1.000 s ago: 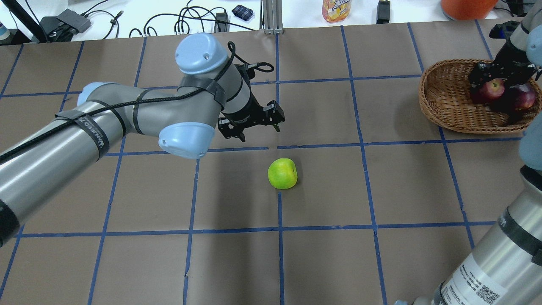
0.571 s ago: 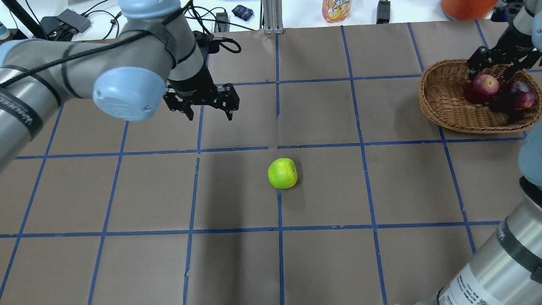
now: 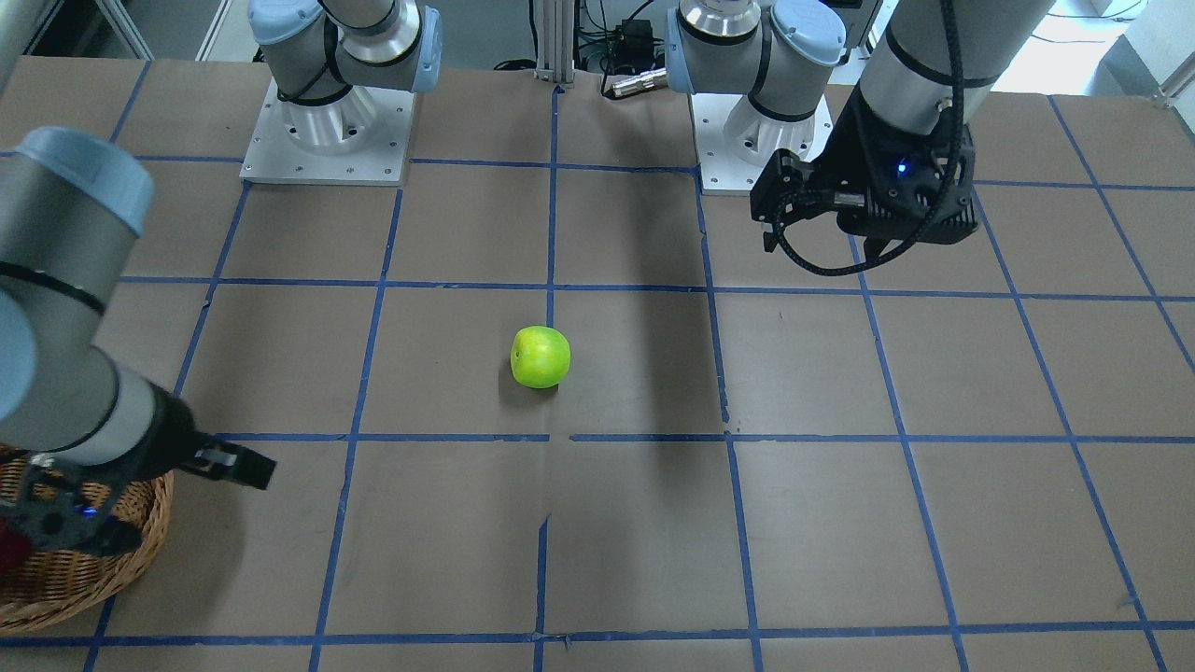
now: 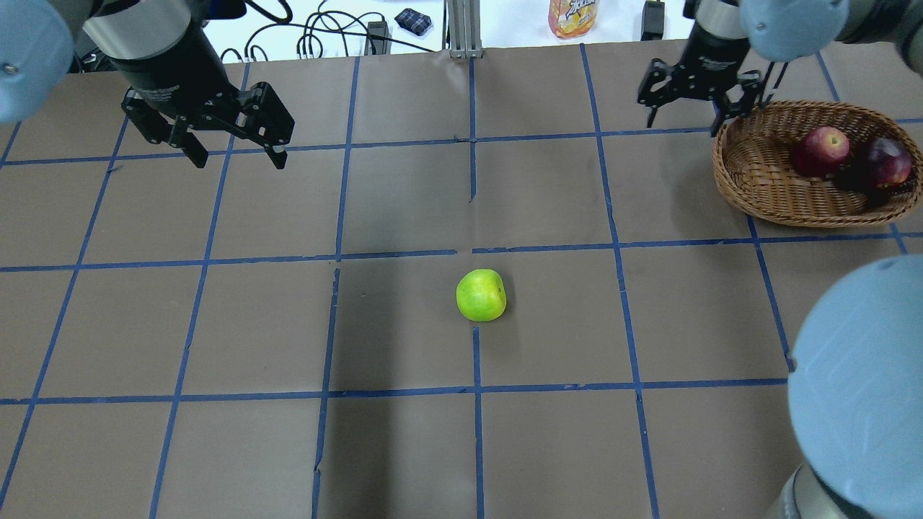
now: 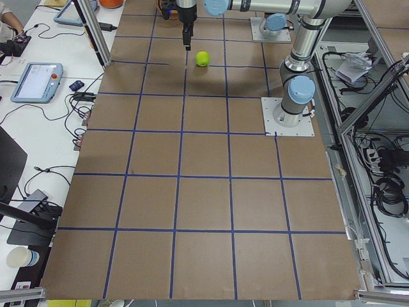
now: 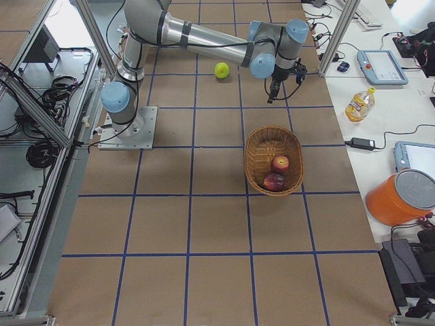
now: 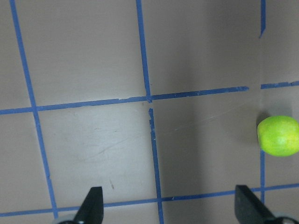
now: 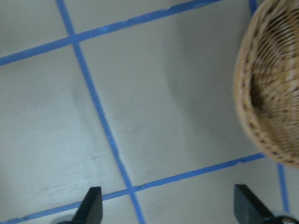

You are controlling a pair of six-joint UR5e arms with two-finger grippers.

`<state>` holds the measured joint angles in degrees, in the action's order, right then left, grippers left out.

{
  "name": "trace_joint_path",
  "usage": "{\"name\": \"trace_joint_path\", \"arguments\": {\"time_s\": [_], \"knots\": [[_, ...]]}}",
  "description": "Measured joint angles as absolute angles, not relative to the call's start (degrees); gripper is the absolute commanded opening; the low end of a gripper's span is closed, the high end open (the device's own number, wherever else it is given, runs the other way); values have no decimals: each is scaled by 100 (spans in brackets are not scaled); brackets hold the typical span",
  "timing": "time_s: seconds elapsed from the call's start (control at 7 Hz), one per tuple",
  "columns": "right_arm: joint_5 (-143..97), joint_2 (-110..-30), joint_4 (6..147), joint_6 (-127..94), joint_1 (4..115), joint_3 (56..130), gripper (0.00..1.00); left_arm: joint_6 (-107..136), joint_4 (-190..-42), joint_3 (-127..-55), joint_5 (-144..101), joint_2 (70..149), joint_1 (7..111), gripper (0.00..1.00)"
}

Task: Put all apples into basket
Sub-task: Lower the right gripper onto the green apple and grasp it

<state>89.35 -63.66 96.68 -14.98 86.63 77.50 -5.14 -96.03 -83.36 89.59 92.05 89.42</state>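
Red apple [image 4: 822,146] and maroon apple [image 4: 885,163] lie in our wicker basket [image 4: 750,189] at the bench's [image 4: 649,447] right end, the yellow-green apple [image 4: 481,295] sits mid-bench, and with both arms' jaws spread and empty, we judge grasping it comes next.

Bright, even light from above fills every view. On the brown counter [image 4: 548,331] broad, soft grey shadows lie well apart from the left hand [image 4: 239,160], and the apple [image 4: 481,295] casts a small one. The right wrist view is blurred: the basket [image 8: 273,93] beside the right hand [image 8: 170,205] looks smeared.
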Motion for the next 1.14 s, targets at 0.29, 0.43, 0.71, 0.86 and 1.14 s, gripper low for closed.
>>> {"name": "trace_joint_path", "arguments": {"time_s": [0.29, 0.43, 0.71, 0.86, 1.14], "knots": [[8610, -6474, 9666, -3153, 9553, 8161, 100, -507, -9755, -8528, 9060, 8975, 8938, 100], [8274, -6522, 9677, -3812, 9846, 8344, 100, -508, -9620, -8660, 9166, 9044, 8907, 100], [7677, -6602, 9866, -4565, 10140, 8890, 100, -505, -9356, -8680, 9392, 9177, 8867, 100], [7553, -6639, 10163, -4723, 10223, 9229, 100, -500, -9337, -8655, 9416, 9195, 8848, 100], [7353, -6769, 10810, -4934, 10277, 9875, 100, -481, -9394, -8688, 9352, 9180, 8835, 100]]}}
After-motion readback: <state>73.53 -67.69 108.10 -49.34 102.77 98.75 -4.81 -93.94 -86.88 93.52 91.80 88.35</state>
